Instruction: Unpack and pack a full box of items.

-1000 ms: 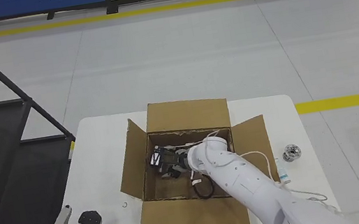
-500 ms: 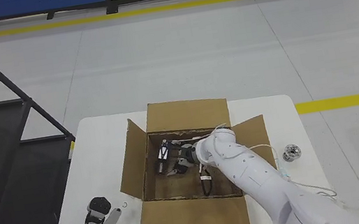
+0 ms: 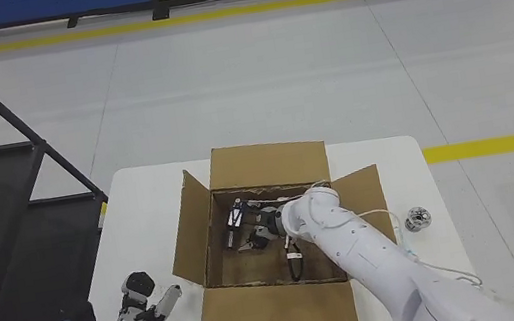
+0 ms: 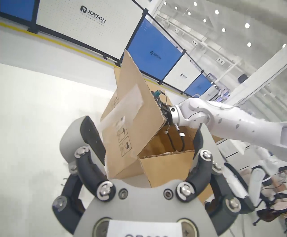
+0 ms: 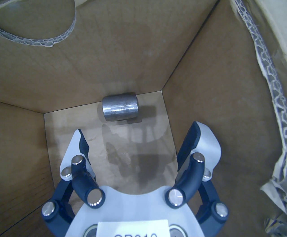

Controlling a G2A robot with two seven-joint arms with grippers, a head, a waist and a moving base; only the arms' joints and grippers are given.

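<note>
Left to right: my left gripper (image 3: 155, 296) sits spread and empty near the table's (image 3: 143, 209) front-left corner, clear of the box (image 3: 268, 164). Inside the open box, my right gripper (image 5: 139, 137) hangs spread, lined up just short of the steel cylinder (image 5: 120, 108) lying at a wall's foot. A small metal piece (image 3: 417, 220) on the table is, I judge, already unpacked

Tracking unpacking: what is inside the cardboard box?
A metal cylinder lies on the box floor by a wall, ahead of the open right pincer. Floor under the pincer is visible.
</note>
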